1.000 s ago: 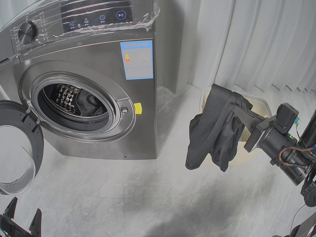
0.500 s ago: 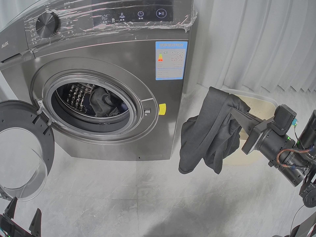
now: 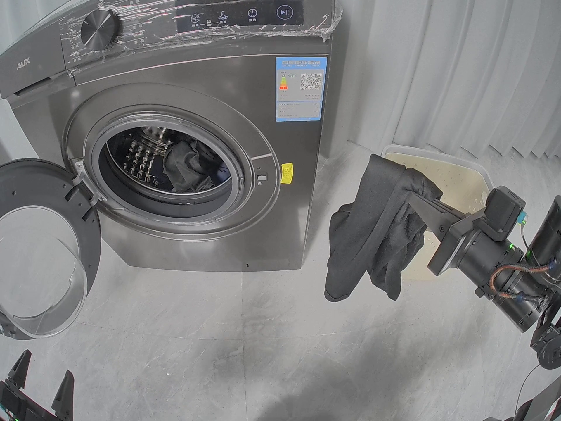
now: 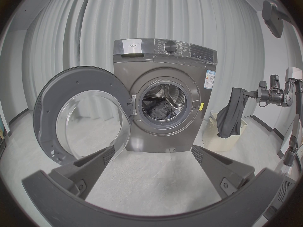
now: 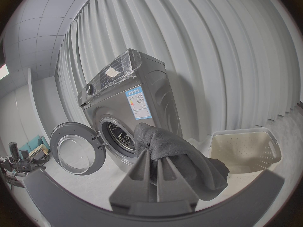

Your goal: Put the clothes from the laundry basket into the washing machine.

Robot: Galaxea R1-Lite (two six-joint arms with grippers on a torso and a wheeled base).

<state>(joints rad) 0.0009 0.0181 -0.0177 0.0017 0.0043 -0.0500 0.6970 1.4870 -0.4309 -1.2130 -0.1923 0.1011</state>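
Grasps a dark garment [image 3: 374, 229] with the right gripper [image 3: 416, 197], jaws clenched on a fold near the top of the cloth. Holds it up in the air, to the right of the washing machine [image 3: 175, 83] and on the near side of the laundry basket [image 3: 432, 150]. Draped over the gripper in long limp folds, lower ends clear of the floor [image 3: 234, 334]. Seen from the right wrist as a bunched dark mass [image 5: 176, 152] pinched between the two fingers of the gripper [image 5: 156, 156], with the pale perforated basket [image 5: 246, 148] beyond it and the machine [image 5: 120, 104] off to one side.

Stands against a white curtain [image 3: 456, 59], that machine, with clear film [image 3: 204, 13] wrapped over its control panel. Round door [image 3: 35, 188] swung fully open to the left, porthole uncovered. More dark clothes [image 3: 187, 168] already inside the drum, heaped low toward its back.

Keeps the left gripper [image 3: 44, 369] at the near left, well above the floor, fingers spread wide apart and grasping nothing. From the left wrist, same released gripper [image 4: 152, 148] facing the machine [image 4: 164, 63], with the open door [image 4: 63, 82], the clothes in the drum [image 4: 157, 106], the hanging garment [image 4: 232, 114], the right gripper [image 4: 249, 94] and the basket [image 4: 210, 133] all ahead of it.
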